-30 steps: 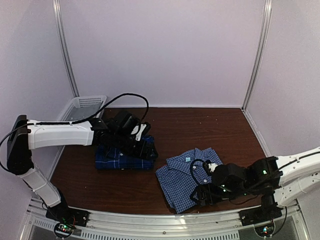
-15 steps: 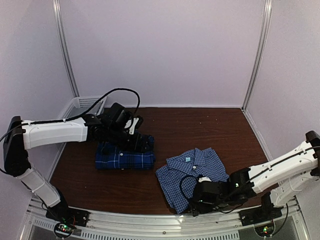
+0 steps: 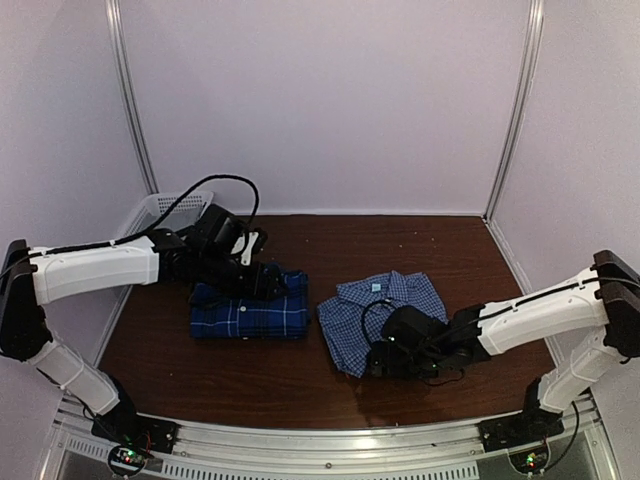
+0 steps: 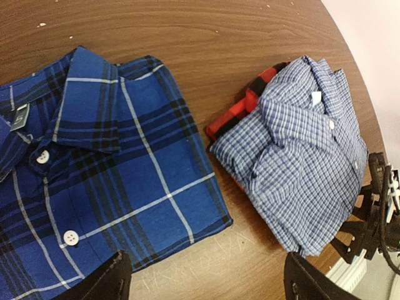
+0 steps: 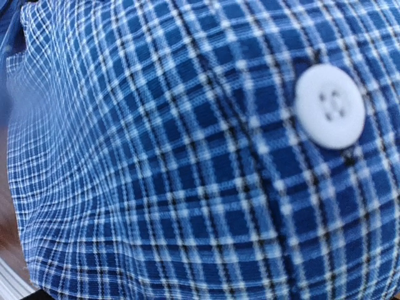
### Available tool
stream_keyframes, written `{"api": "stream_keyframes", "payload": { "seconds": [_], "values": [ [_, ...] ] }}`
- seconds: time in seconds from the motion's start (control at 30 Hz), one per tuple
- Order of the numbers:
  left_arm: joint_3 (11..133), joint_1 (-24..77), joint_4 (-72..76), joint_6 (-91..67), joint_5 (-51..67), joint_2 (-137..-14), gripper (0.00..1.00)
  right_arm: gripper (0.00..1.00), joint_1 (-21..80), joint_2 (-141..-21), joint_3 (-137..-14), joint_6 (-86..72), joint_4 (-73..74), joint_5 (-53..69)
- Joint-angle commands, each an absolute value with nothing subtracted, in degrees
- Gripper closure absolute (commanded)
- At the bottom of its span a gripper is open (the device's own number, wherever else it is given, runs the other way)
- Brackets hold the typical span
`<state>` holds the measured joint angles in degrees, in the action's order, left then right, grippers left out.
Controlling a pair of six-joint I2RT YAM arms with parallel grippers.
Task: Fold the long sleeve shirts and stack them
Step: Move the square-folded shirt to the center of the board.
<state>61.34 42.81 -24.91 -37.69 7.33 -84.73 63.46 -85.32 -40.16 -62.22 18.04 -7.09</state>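
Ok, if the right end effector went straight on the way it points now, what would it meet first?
The pale check shirt: its cloth and a white button fill the right wrist view, so the right end effector points straight into it from close up. Whether it touches, I cannot tell.

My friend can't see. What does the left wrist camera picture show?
Two folded shirts lie apart on a brown table: a dark blue plaid shirt on the left, a paler small-check shirt on the right. A red-and-black cloth peeks out from under the paler one.
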Motion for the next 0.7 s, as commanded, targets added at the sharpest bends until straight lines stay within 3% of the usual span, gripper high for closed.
{"api": "stream_keyframes", "payload": {
  "seconds": [0.0, 0.33, 0.67],
  "values": [
    [60.02, 40.89, -24.52, -38.16, 5.95, -81.83, 0.14, 0.00, 56.56, -91.26, -42.59, -56.17, 12.93, -8.86],
    [57.98, 36.94, -25.12, -37.80, 6.08, -78.89, 0.13, 0.00, 50.16, -102.33, -55.66, -49.77, 9.26, -4.96],
    [55.63, 29.52, -28.08, -35.62, 5.45, -74.47, 0.12, 0.00, 57.72, -94.65, -55.95, -48.03, 12.63, -0.14]
  ]
}}
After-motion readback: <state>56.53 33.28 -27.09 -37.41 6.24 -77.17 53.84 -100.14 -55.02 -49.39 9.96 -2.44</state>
